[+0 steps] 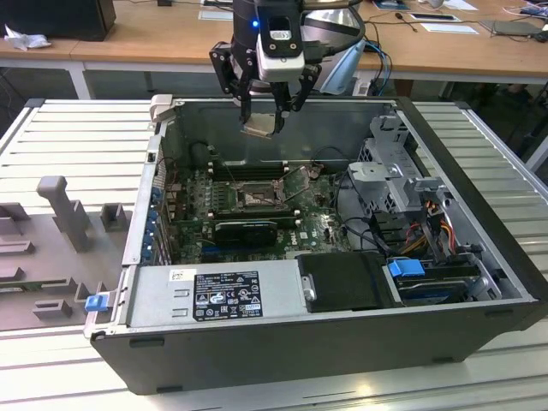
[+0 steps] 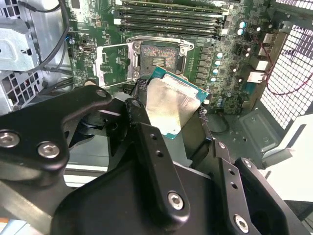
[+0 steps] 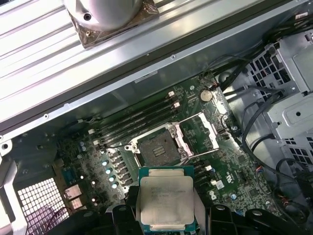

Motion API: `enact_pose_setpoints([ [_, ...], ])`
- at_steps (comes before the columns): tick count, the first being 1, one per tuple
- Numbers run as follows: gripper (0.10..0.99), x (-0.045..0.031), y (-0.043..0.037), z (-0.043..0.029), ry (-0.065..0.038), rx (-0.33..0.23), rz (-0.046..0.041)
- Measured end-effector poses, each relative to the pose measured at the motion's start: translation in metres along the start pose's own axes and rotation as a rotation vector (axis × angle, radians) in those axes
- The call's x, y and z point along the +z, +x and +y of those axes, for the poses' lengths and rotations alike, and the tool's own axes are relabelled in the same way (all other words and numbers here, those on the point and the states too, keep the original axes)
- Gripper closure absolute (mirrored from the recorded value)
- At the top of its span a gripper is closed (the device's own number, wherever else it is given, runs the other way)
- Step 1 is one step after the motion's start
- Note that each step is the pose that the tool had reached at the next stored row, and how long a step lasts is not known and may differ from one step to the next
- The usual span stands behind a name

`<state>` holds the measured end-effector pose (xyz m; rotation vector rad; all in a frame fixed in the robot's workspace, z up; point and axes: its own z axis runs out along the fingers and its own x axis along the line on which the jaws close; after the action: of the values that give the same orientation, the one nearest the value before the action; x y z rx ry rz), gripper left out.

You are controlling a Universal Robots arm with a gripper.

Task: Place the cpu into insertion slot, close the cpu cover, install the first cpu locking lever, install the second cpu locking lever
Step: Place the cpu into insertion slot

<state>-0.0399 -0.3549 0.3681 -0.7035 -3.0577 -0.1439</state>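
Observation:
My gripper [image 1: 262,120] hangs above the open computer case, shut on the cpu [image 1: 261,128] by two opposite edges. In both wrist views the chip's pale silver top [image 2: 171,105] [image 3: 165,198] faces the cameras between the black fingers [image 2: 142,117]. Below it on the green board, well apart from the chip, lies the insertion slot [image 1: 255,199] [image 2: 157,61] [image 3: 156,147], uncovered, with its gold-brown centre showing. The cpu cover [image 2: 113,65] [image 3: 203,133] is swung open and rests beside the socket.
Long black memory slots [image 2: 168,22] run along one side of the socket, and a black graphics card [image 1: 247,229] along the other. The power supply [image 1: 214,295], a drive cage [image 1: 398,184] and cables [image 1: 432,227] crowd the case. Grey fixtures [image 1: 64,210] stand on the table at the exterior view's left.

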Motion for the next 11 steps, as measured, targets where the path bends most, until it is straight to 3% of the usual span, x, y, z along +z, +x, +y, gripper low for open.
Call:
enact_pose_setpoints([
  [11, 0.561, 0.0001, 0.0000, 0.0000, -0.001, 0.051, -0.0047],
])
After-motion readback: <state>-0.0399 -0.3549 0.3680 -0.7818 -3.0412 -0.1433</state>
